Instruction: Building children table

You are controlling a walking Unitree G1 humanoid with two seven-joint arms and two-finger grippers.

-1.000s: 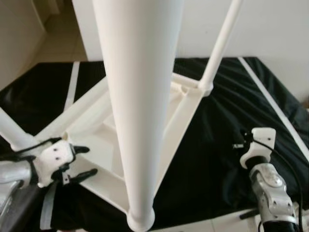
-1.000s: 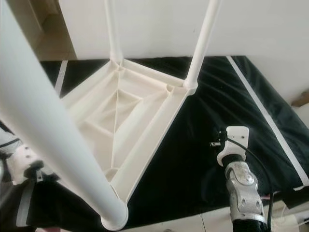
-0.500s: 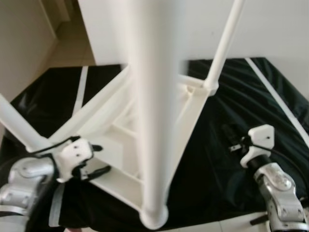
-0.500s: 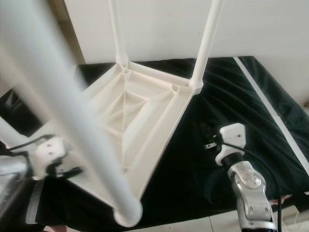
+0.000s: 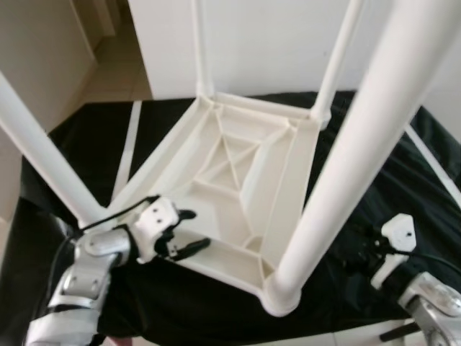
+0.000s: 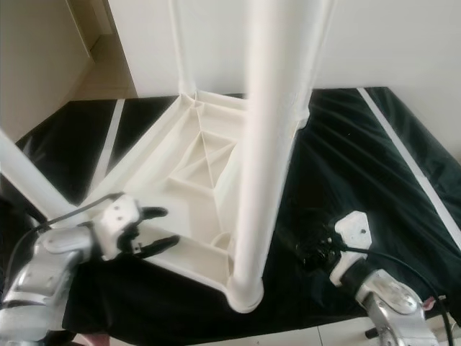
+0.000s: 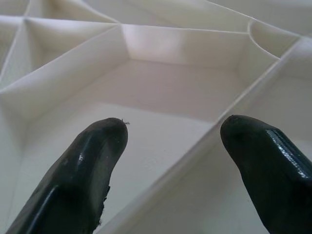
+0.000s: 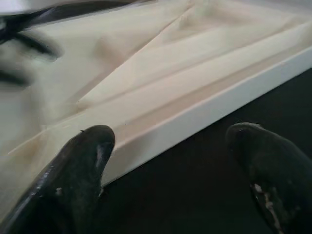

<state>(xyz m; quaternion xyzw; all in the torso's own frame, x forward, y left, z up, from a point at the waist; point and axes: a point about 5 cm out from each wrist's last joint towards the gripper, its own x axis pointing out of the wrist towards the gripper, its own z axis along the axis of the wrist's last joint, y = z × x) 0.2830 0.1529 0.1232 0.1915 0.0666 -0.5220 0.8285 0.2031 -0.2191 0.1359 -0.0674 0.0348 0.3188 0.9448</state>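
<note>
The white plastic children's table (image 5: 238, 180) lies upside down on a black sheet (image 5: 94, 137), ribbed underside up, four legs rising. My left gripper (image 5: 184, 232), fingers spread, straddles a rib just inside its near rim; my right gripper (image 6: 317, 249) hovers open beside it.

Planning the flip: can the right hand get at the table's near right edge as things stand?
Probably yes. The right hand hangs open over the black cloth just beside the upturned table, and its wrist view shows the white rim right ahead with nothing between. The near leg stands off to its left.
</note>
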